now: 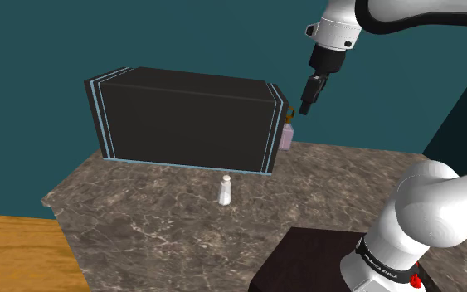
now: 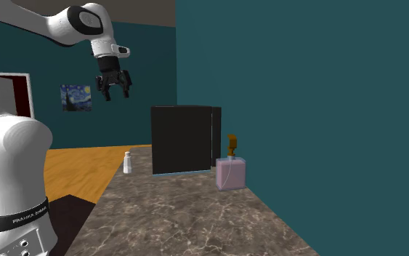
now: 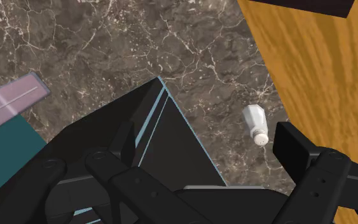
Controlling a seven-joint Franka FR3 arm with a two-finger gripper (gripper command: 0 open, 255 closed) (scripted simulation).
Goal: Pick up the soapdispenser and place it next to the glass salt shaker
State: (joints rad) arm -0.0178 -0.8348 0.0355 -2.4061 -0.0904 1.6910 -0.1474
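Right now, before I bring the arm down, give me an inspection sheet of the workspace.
Surface: dark marbled countertop.
Job's things: pink soap dispenser upright by the teal wall; white salt shaker upright on the other side of the box, well apart from it.
Clutter: large black box between the two.
Tool: open, holding nothing, high above the box's end.
Cables: nothing seen.
Surroundings: wooden floor; painting on the far wall.

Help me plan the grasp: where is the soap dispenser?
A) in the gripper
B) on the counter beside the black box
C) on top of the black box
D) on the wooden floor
B: the pink soap dispenser stands on the counter beside the black box.
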